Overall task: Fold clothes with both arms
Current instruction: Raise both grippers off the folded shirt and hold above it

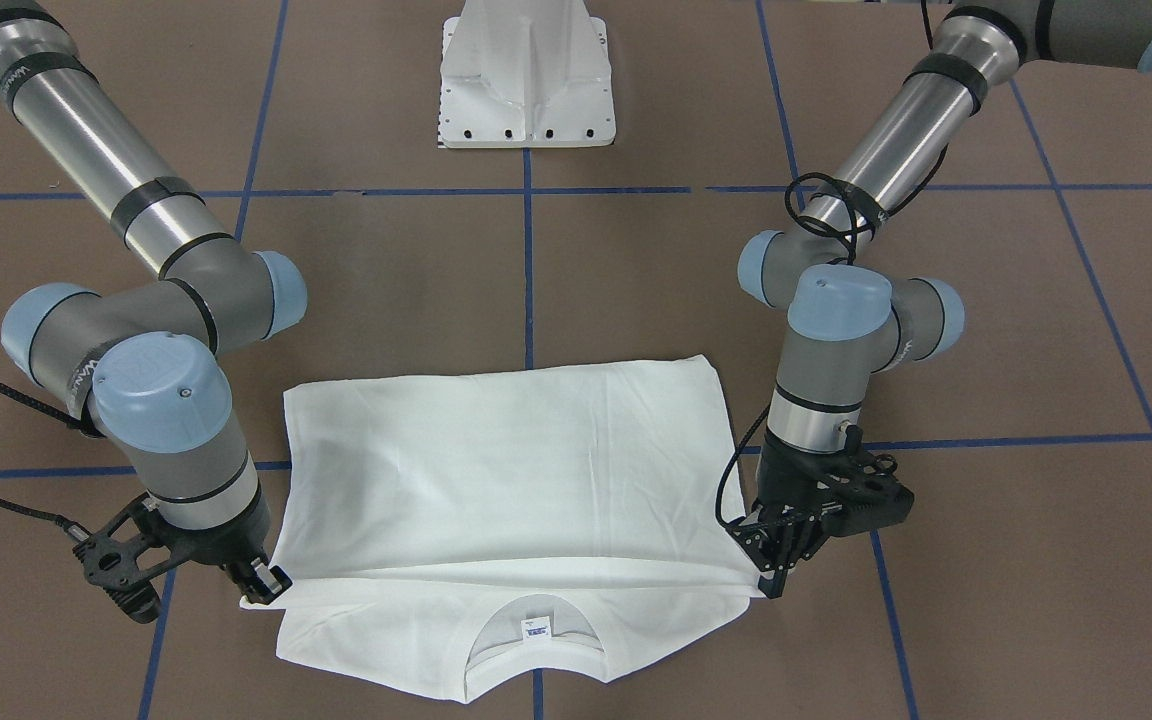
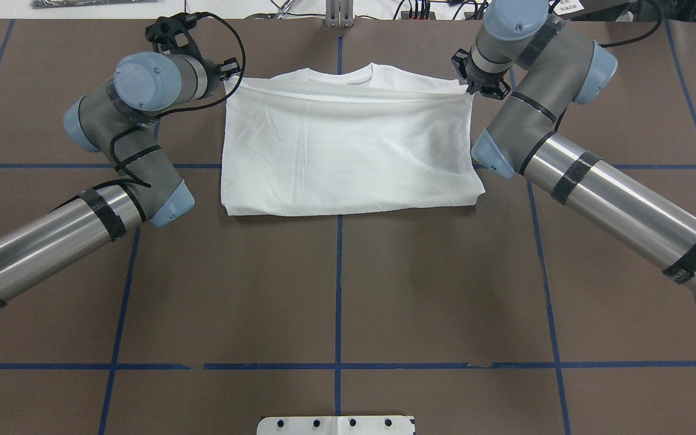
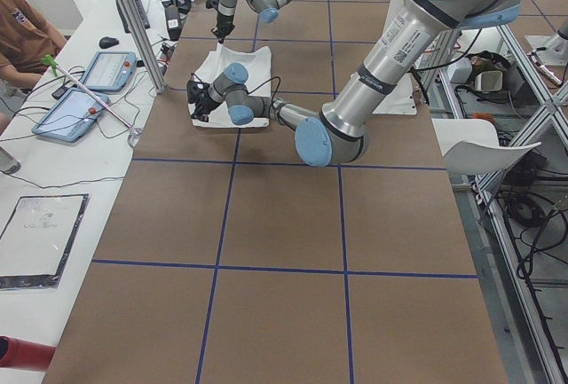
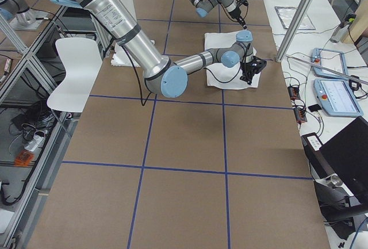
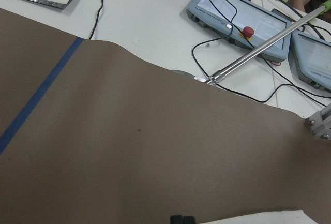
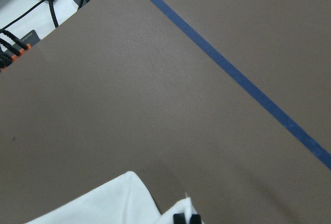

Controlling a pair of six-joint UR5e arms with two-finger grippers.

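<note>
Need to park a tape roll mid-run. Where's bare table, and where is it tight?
Free: the wide middle of the brown table, between the folded edge of the white cotton T-shirt and the white metal pedestal base. Crowded: the collar-side strip, with the left gripper and right gripper at the shirt's corners.

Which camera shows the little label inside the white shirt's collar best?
The exterior front-facing view: the small white neck label faces it, inside the ribbed collar of the white cotton T-shirt. Overhead shows the collar only; the side views make the shirt too small; the wrist views catch just cloth edges.
</note>
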